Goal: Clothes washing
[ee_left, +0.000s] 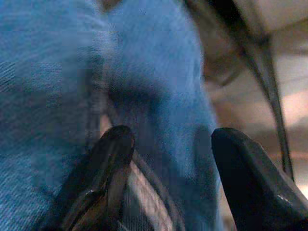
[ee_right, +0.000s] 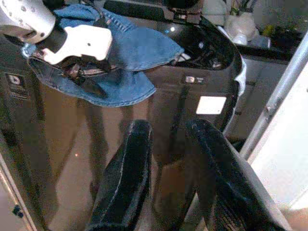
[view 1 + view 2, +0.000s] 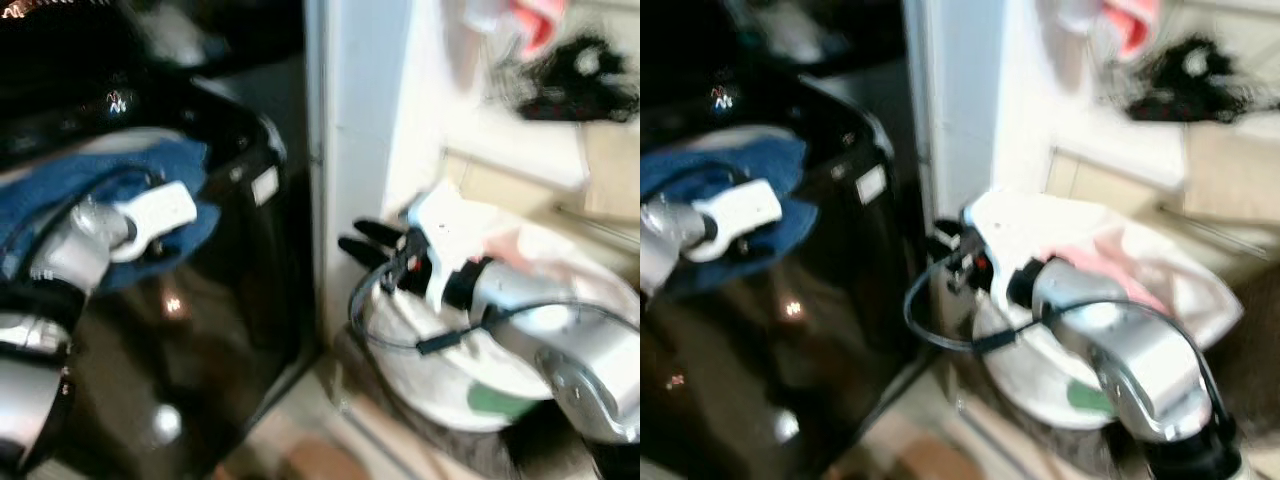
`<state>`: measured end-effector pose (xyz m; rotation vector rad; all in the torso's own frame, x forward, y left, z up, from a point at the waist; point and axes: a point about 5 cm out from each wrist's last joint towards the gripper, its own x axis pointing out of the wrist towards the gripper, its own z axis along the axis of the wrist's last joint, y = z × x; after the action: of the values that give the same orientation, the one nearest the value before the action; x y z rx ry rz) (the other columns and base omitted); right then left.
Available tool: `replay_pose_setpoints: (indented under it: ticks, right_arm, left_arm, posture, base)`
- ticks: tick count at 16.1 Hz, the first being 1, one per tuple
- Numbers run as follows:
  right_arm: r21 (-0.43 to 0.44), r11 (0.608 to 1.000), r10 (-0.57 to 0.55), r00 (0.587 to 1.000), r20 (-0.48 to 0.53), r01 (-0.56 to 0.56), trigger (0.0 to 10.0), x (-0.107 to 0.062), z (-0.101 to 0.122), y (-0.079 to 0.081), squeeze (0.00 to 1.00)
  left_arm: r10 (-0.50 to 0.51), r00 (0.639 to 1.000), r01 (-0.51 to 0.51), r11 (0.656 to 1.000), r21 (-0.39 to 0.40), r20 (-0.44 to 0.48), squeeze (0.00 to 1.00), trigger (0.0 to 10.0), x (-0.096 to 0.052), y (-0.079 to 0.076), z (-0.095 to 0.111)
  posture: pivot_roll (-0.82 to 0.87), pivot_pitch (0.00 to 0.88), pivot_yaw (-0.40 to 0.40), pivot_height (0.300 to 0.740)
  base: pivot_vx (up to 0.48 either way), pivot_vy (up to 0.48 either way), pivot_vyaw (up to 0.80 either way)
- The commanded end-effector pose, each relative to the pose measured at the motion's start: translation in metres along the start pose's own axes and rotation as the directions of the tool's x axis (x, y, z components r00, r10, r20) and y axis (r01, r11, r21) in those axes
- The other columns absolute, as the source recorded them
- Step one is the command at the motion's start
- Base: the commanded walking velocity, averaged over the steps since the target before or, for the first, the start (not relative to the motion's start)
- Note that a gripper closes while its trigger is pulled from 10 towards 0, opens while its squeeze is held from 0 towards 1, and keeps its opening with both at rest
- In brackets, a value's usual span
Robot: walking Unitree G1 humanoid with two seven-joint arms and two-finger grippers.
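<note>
1. Left gripper [image 2: 84, 79] is at the top front edge of the washer [image 3: 200, 330], open at the jeans [image 2: 130, 53]. In the left wrist view denim sits behind and between the parted fingers [image 1: 108, 163], with a seam running along one of them.
2. Jeans: blue denim, draped over the washer's top rim, part hanging down the glossy black front and the rest lying back toward the opening. Head views are blurred, so I can't tell how much is already inside the tub.
3. Right gripper [image 3: 370, 245] is held out in the air just beside the washer's right front corner, near the white door frame [image 3: 360, 150]. Fingers are parted with a narrow gap and nothing between them. They point toward the washer.
4. Washer: black top-loader. There is a white label [image 2: 211, 104] on its upper front near the right corner, with a smaller sticker just above it. The lid area and control strip at the back are dark and hard to read.
5. White basket [image 3: 440, 385] sits on the floor under the right arm, right of the door frame. It holds white and pinkish laundry [image 3: 1110, 265], probably cloth.
6. Behind the basket there is a pale shelf with a dark tangled item [image 3: 580, 75] and something pink above it, both blurred.
</note>
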<state>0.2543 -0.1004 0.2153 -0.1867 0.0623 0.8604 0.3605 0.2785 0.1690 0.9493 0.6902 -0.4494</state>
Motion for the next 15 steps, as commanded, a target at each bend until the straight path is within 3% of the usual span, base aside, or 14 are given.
replay_pose_setpoints:
  ticks: [1, 2, 4, 6, 7, 9, 10, 11, 12, 13, 14, 15]
  right_arm:
    - [-0.010, 1.000, -0.006, 1.000, 0.006, 0.007, 10.0, -0.001, 0.001, -0.002, 0.00]
    - [-0.011, 1.000, -0.008, 1.000, 0.006, 0.009, 10.0, -0.001, 0.001, -0.003, 0.00]
    - [-0.018, 1.000, -0.017, 1.000, 0.005, 0.017, 10.0, -0.002, 0.002, -0.004, 0.00]
    - [-0.024, 0.999, -0.031, 1.000, 0.006, 0.031, 10.0, -0.003, 0.002, -0.007, 0.00]
    - [-0.029, 0.999, -0.044, 0.999, 0.005, 0.044, 10.0, -0.004, 0.002, -0.009, 0.00]
    - [-0.032, 0.998, -0.056, 0.998, 0.007, 0.056, 10.0, -0.004, 0.002, -0.010, 0.00]
    - [-0.032, 0.997, -0.063, 0.998, 0.008, 0.063, 10.0, -0.005, 0.002, -0.011, 0.00]
    - [-0.032, 0.997, -0.064, 0.998, 0.009, 0.064, 10.0, -0.005, 0.003, -0.011, 0.00]
    - [-0.030, 0.997, -0.066, 0.998, 0.012, 0.066, 10.0, -0.006, 0.003, -0.010, 0.00]
    - [-0.027, 0.997, -0.070, 0.997, 0.014, 0.071, 10.0, -0.006, 0.003, -0.010, 0.00]
    - [-0.020, 0.997, -0.079, 0.997, 0.018, 0.079, 10.0, -0.006, 0.002, -0.009, 0.00]
    - [-0.016, 0.996, -0.083, 0.996, 0.019, 0.083, 10.0, -0.006, 0.002, -0.008, 0.00]
  left_arm:
    - [0.093, 0.996, -0.093, 0.995, 0.018, 0.001, 0.00, 10.0, -0.003, 0.014, 0.007]
    - [0.126, 0.992, -0.126, 0.992, 0.026, -0.003, 0.00, 10.0, -0.004, 0.019, 0.009]
    - [0.248, 0.969, -0.247, 0.967, 0.066, -0.007, 0.00, 10.0, -0.014, 0.042, 0.018]
    - [0.418, 0.908, -0.419, 0.903, 0.097, 0.031, 0.00, 10.0, -0.036, 0.074, 0.037]
    - [0.530, 0.846, -0.533, 0.839, 0.107, 0.063, 0.00, 10.0, -0.053, 0.094, 0.050]
    - [0.615, 0.785, -0.620, 0.776, 0.120, 0.076, 0.00, 10.0, -0.072, 0.112, 0.059]
    - [0.718, 0.690, -0.722, 0.677, 0.142, 0.089, 0.00, 10.0, -0.092, 0.128, 0.065]
    - [0.764, 0.636, -0.769, 0.618, 0.161, 0.104, 0.00, 10.0, -0.100, 0.134, 0.068]
    - [0.804, 0.561, -0.825, 0.562, 0.054, 0.200, 0.00, 10.0, -0.115, 0.142, 0.086]
    - [0.768, 0.582, -0.789, 0.613, -0.045, 0.268, 0.00, 10.0, -0.110, 0.137, 0.098]
    - [0.694, 0.599, -0.621, 0.718, -0.314, 0.399, 0.00, 10.0, -0.098, 0.124, 0.116]
    - [0.666, 0.596, -0.550, 0.746, -0.376, 0.448, 0.00, 10.0, -0.094, 0.120, 0.122]
  posture:
    - [-0.05, 0.000, 0.062, 0.740]
    - [-0.05, 0.000, 0.063, 0.740]
    - [-0.06, 0.000, 0.065, 0.740]
    - [-0.06, 0.000, 0.069, 0.740]
    - [-0.06, 0.000, 0.073, 0.740]
    - [-0.06, 0.000, 0.077, 0.740]
    - [-0.06, 0.000, 0.077, 0.740]
    - [-0.06, 0.000, 0.085, 0.740]
    - [-0.07, 0.000, 0.092, 0.740]
    - [-0.07, 0.000, 0.092, 0.740]
    - [-0.07, 0.000, 0.098, 0.740]
    - [-0.07, 0.000, 0.098, 0.740]
  base:
    - [0.000, 0.000, 0.00]
    - [0.000, 0.000, 0.00]
    - [0.000, 0.000, 0.00]
    - [0.000, 0.000, 0.00]
    - [0.000, 0.000, 0.00]
    - [0.000, 0.000, 0.00]
    - [0.000, 0.000, 0.00]
    - [0.000, 0.000, 0.00]
    - [0.000, 0.000, 0.00]
    - [0.000, 0.000, 0.00]
    - [0.000, 0.000, 0.00]
    - [0.000, 0.000, 0.00]
